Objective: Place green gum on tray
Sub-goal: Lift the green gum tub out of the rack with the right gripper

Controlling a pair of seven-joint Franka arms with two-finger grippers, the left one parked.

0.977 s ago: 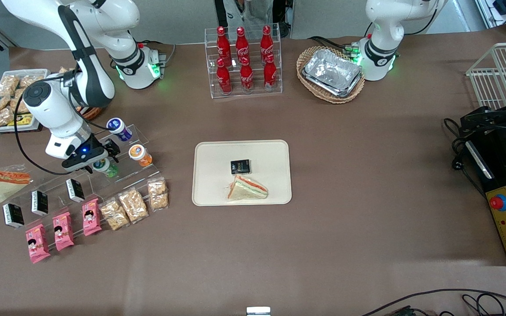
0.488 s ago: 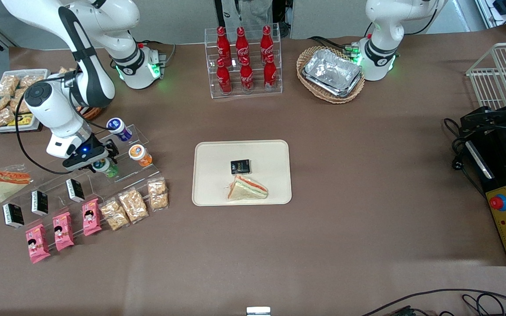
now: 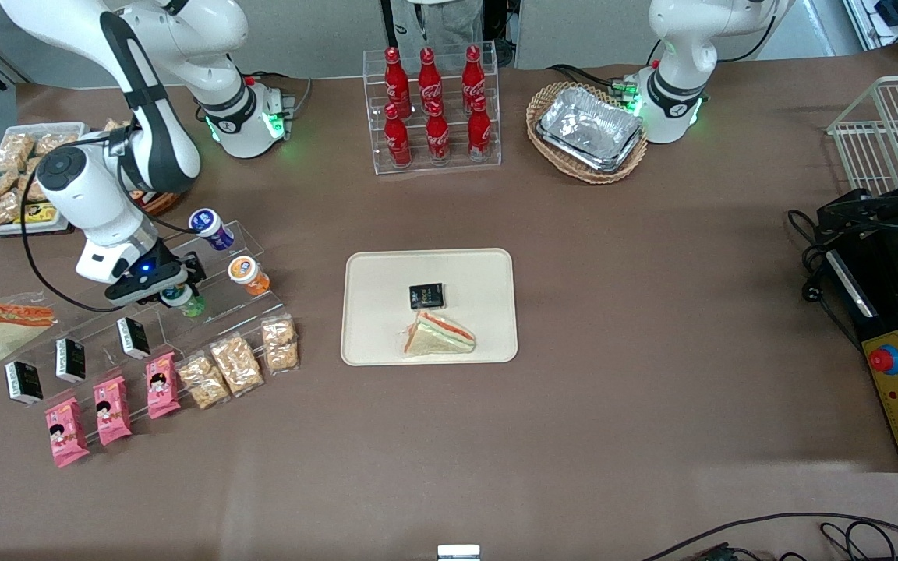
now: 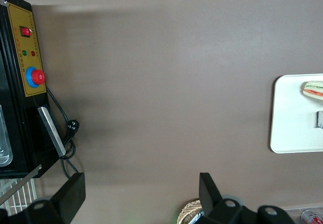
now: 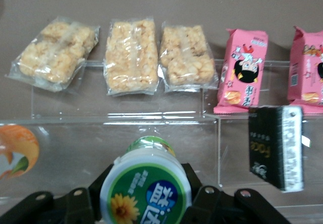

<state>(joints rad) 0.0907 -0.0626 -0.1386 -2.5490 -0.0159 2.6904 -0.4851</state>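
Gripping the green gum between its two black fingers, the right arm's hand hangs over the clear stepped rack toward the working arm's end of the table. Seen from the wrist camera, the bottle's white-rimmed lid with its green label sits squarely in the clamp, its green body pointing down toward the rack's shelf. From the front camera, three pink snack packs and three bags of puffed rice snacks line the rack's lowest step, nearest the camera; small black boxes stand one step above them. The green gum shows just under the hand, with the orange-bodied bottle beside it at about 2 o'clock and a blue-lidded bottle higher on the rack. The cream tray lies well apart at the table's middle, carrying a wrapped sandwich and a small black packet. Farthest from the camera stand red cola bottles in a clear rack and foil trays in a wicker basket.
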